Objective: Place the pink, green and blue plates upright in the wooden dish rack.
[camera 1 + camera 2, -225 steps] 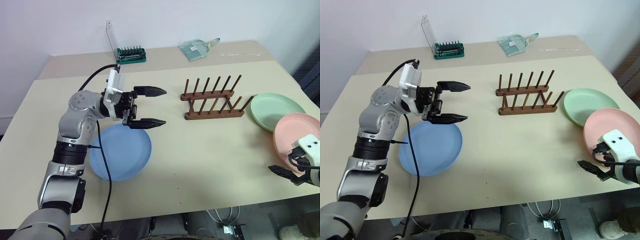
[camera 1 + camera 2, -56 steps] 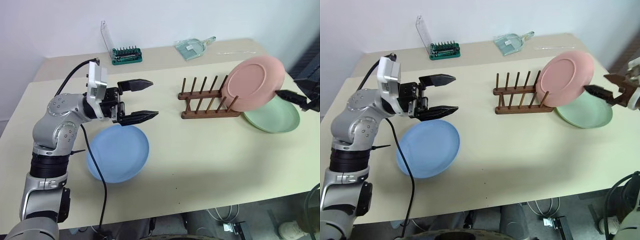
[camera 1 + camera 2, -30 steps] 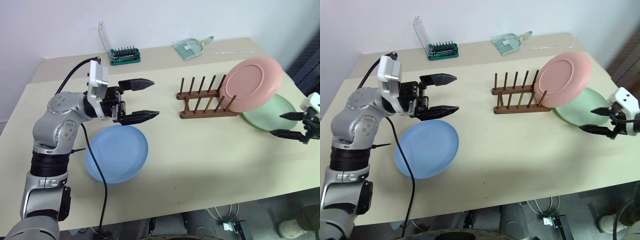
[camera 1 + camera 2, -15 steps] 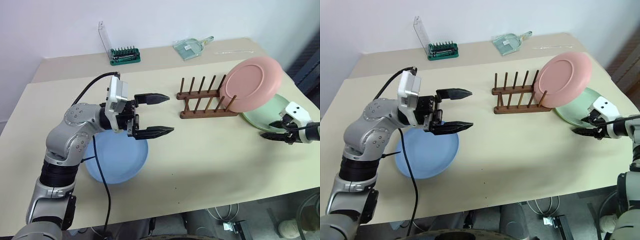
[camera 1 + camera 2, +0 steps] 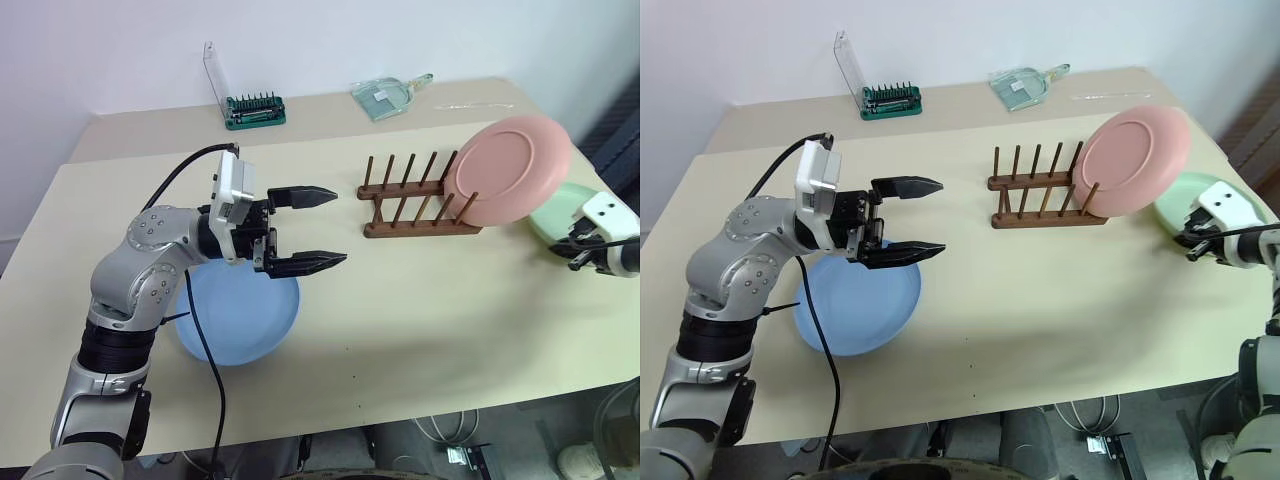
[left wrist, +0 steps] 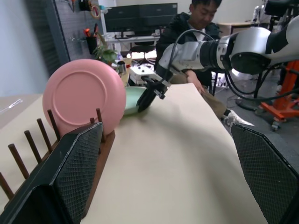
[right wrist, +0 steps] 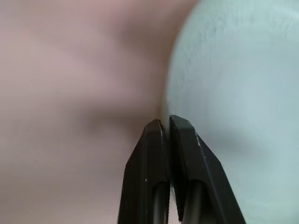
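Observation:
The pink plate (image 5: 505, 165) stands upright in the right end of the wooden dish rack (image 5: 415, 205), leaning against its pegs. Just right of it, the green plate (image 5: 558, 215) is tilted, with its near rim off the table. My right gripper (image 5: 577, 257) is shut on that rim, and in the right wrist view the black fingers (image 7: 164, 122) meet at the plate's edge (image 7: 233, 93). The blue plate (image 5: 240, 320) lies flat at the left. My left gripper (image 5: 338, 228) hovers open above its far right edge, pointing toward the rack and holding nothing.
A green-based tool holder with a clear lid (image 5: 258, 108) and a clear dustpan (image 5: 385, 97) sit at the table's back. The table's right edge runs close behind the green plate. A person (image 6: 196, 18) sits beyond that side, seen in the left wrist view.
My right gripper closed on the green plate's near rim. The plate then shifted right and tipped up. My left gripper moved a little to the right over the blue plate and stayed open.

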You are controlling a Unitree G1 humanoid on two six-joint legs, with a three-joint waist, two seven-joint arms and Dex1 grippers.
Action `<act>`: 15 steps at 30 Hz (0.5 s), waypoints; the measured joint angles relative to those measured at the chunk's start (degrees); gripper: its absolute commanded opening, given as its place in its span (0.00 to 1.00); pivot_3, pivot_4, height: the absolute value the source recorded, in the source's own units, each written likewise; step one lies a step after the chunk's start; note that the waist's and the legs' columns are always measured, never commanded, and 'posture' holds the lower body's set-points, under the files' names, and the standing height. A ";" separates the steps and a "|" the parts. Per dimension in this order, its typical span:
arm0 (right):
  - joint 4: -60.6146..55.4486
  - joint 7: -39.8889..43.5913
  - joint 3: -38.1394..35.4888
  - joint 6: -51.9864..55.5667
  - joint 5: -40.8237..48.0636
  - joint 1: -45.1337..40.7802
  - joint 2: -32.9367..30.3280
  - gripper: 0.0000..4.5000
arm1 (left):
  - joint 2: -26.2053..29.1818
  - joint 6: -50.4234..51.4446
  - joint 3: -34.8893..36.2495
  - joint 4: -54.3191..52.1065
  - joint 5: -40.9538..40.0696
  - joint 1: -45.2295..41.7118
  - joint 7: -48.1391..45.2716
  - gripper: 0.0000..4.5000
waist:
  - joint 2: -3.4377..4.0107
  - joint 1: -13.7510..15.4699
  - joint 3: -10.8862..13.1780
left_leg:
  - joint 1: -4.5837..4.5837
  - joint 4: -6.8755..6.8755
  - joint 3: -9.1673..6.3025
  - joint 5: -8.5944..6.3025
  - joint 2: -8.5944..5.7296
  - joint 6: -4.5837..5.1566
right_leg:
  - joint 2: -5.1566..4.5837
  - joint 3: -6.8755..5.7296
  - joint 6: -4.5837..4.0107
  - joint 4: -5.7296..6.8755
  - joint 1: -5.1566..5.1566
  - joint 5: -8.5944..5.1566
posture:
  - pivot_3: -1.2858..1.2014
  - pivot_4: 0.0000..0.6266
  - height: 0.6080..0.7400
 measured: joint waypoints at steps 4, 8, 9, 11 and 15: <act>1.99 -7.56 -0.71 1.56 -0.01 -2.75 0.03 0.01 | -0.05 -0.05 0.00 0.17 0.01 -0.12 -0.01 1.00 | 0.01 0.08 0.00 | 0.00 -0.01 0.05 0.00 0.00 0.00 | 0.00 0.04 -0.01 0.00 -0.02 0.01 | 0.52 0.24 1.00; 3.88 -17.97 -3.49 0.85 0.26 -7.27 0.10 0.01 | -0.08 -0.12 0.01 0.72 0.02 -0.43 -0.01 1.00 | 0.02 0.09 0.01 | -0.01 -0.05 0.11 0.00 0.00 0.00 | 0.01 0.11 -0.01 0.00 -0.07 0.01 | 0.52 0.24 1.00; 4.07 -19.77 -4.20 0.58 0.37 -8.43 0.03 0.01 | -0.09 -0.13 0.01 0.77 0.02 -0.51 -0.02 1.00 | 0.02 0.07 0.01 | -0.01 -0.06 0.13 0.00 0.01 0.00 | 0.03 0.11 -0.01 0.00 -0.08 0.01 | 0.52 0.24 1.00; 4.69 -23.82 -6.40 -0.11 1.50 -11.42 0.04 0.01 | -0.09 -0.17 0.01 1.05 0.03 -0.59 -0.02 1.00 | 0.04 0.03 0.02 | -0.02 -0.08 0.16 0.00 0.02 0.00 | 0.04 0.15 -0.01 0.00 -0.10 0.01 | 0.52 0.24 1.00; 5.31 -22.96 -16.36 -0.73 10.73 -19.39 1.48 0.01 | -0.07 -0.25 0.05 1.19 0.06 -0.60 -0.01 1.00 | 0.04 -0.24 0.04 | -0.01 -0.12 0.22 0.00 0.07 0.00 | 0.12 0.19 0.00 -0.03 -0.11 0.01 | 0.52 0.24 1.00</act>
